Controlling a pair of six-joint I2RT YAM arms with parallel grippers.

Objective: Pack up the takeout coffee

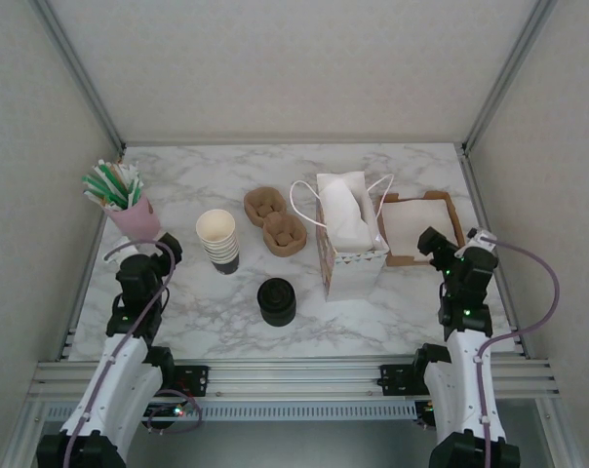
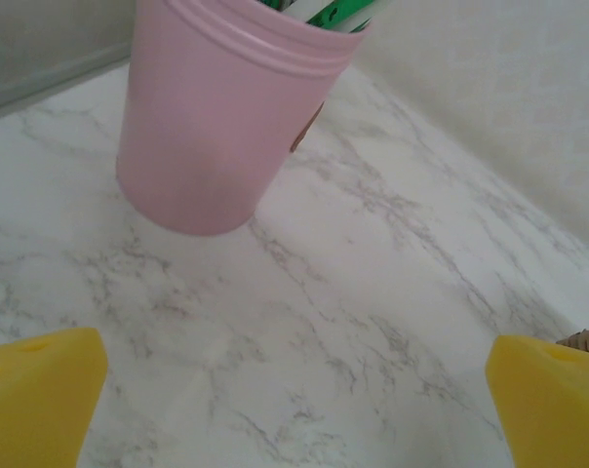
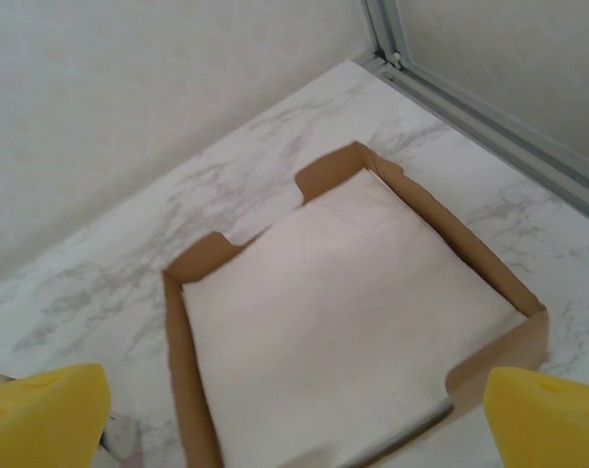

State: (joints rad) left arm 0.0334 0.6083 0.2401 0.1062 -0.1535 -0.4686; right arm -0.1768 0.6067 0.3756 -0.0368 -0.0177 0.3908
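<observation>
The takeout coffee (image 1: 276,300), round black lid on a dark body, stands on the veined marble table (image 1: 392,312). The left pincer (image 2: 294,400) gapes beside a smooth pink cup (image 2: 216,117) of straws (image 2: 333,12). The right pincer (image 3: 294,414) gapes over a cardboard tray (image 3: 177,341) of napkins (image 3: 343,322).

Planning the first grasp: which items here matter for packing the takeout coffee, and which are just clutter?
Job: takeout coffee; white paper bag, likely its destination.
Lying about: pink straw cup; lidless cup stack; brown pulp holders; cardboard napkin tray.
</observation>
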